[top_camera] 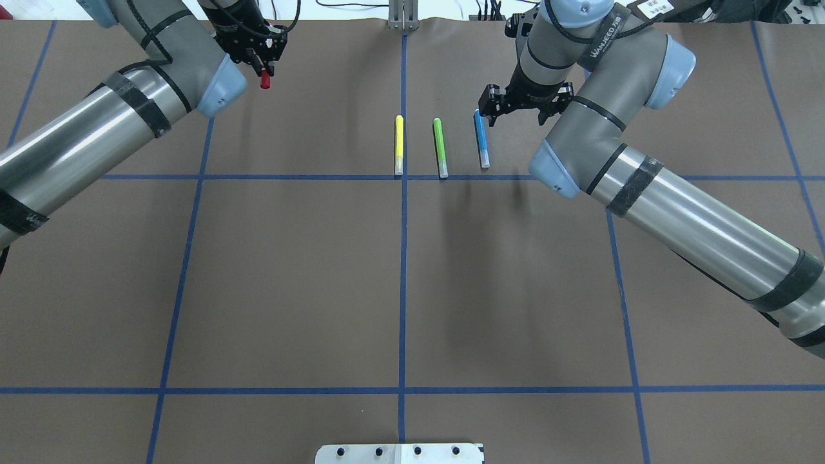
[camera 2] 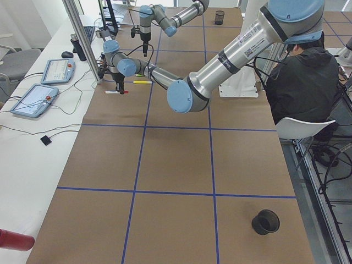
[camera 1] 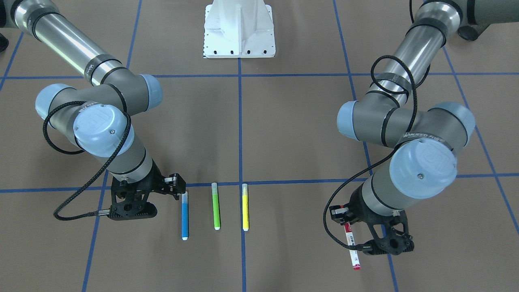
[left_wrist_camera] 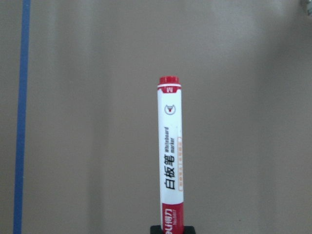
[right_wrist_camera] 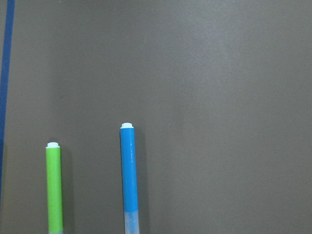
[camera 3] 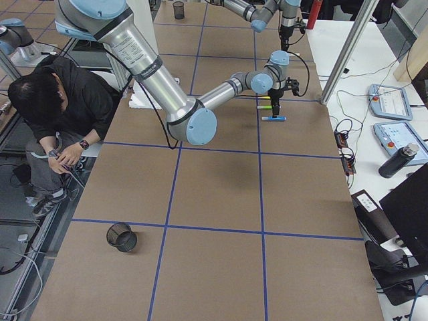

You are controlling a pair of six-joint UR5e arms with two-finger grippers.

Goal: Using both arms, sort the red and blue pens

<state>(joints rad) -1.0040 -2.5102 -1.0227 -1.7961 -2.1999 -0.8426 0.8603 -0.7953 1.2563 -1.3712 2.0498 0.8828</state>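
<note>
Left gripper (camera 1: 346,221), pointing down at 10 o'clock, clamps red pen (camera 1: 353,251). Right gripper (camera 1: 179,190) is over blue pen (camera 1: 185,219), open and empty.

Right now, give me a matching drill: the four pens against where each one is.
Things:
1. red marker
2. blue pen
3. green pen
4. yellow pen

Places:
A. beside the centre tape line
B. gripped by the left hand
C. between the blue and yellow ones
D. nearest the right hand, not gripped

Pairs: 1-B, 2-D, 3-C, 4-A
</note>
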